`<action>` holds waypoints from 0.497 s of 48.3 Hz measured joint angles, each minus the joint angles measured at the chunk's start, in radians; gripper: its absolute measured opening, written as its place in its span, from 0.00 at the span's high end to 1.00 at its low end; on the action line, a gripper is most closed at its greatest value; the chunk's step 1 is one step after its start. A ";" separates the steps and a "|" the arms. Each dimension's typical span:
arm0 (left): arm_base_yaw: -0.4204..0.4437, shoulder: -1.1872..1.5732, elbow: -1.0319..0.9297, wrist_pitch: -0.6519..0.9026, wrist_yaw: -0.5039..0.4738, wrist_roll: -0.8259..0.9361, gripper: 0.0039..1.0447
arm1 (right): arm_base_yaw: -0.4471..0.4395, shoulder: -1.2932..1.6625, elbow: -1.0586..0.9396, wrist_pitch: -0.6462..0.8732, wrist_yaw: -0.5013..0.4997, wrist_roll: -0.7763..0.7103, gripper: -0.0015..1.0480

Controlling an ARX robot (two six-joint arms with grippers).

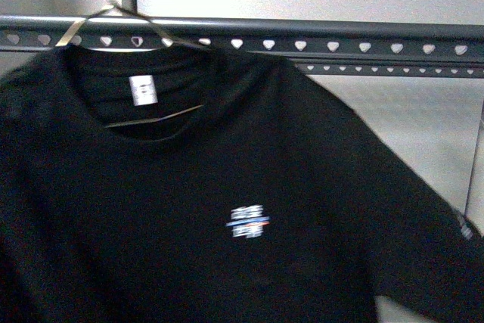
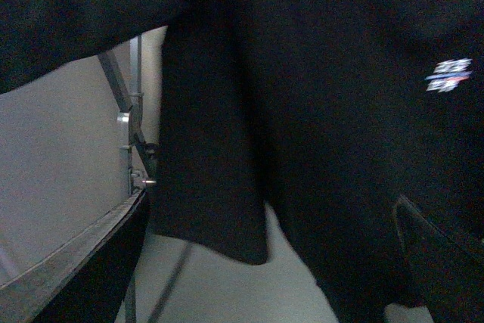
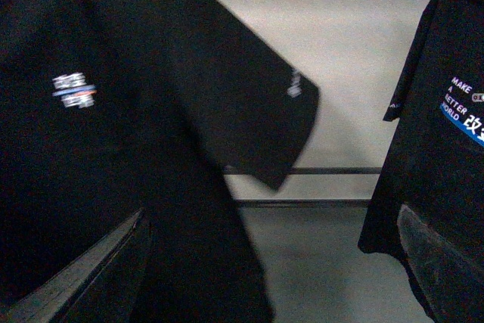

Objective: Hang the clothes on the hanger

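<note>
The black T-shirt (image 1: 227,187) hangs in front of the hanger, a grey metal rack whose top rail (image 1: 340,35) has a row of heart-shaped holes. A thin wire frame (image 1: 113,13) inside the collar rises in front of the rail. The white neck label (image 1: 142,90) and chest logo (image 1: 248,222) face me. No gripper shows in the front view. My left gripper (image 2: 265,277) is open and empty, low beside the shirt's body (image 2: 340,111) and sleeve (image 2: 212,149). My right gripper (image 3: 265,277) is open and empty by the shirt's other side (image 3: 113,149) and lettered sleeve (image 3: 295,83).
The rack's crossed legs (image 2: 128,126) stand behind the shirt in the left wrist view. A second black shirt (image 3: 446,111) with a blue and white print hangs further along in the right wrist view. Pale wall and floor lie behind.
</note>
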 joint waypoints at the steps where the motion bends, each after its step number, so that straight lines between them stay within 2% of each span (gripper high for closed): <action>1: 0.000 0.000 0.000 0.000 0.000 0.000 0.06 | 0.000 0.000 0.000 0.000 0.000 0.000 0.07; 24: 0.000 0.000 0.000 0.000 0.000 0.000 0.06 | 0.000 0.000 0.000 0.000 0.000 0.000 0.07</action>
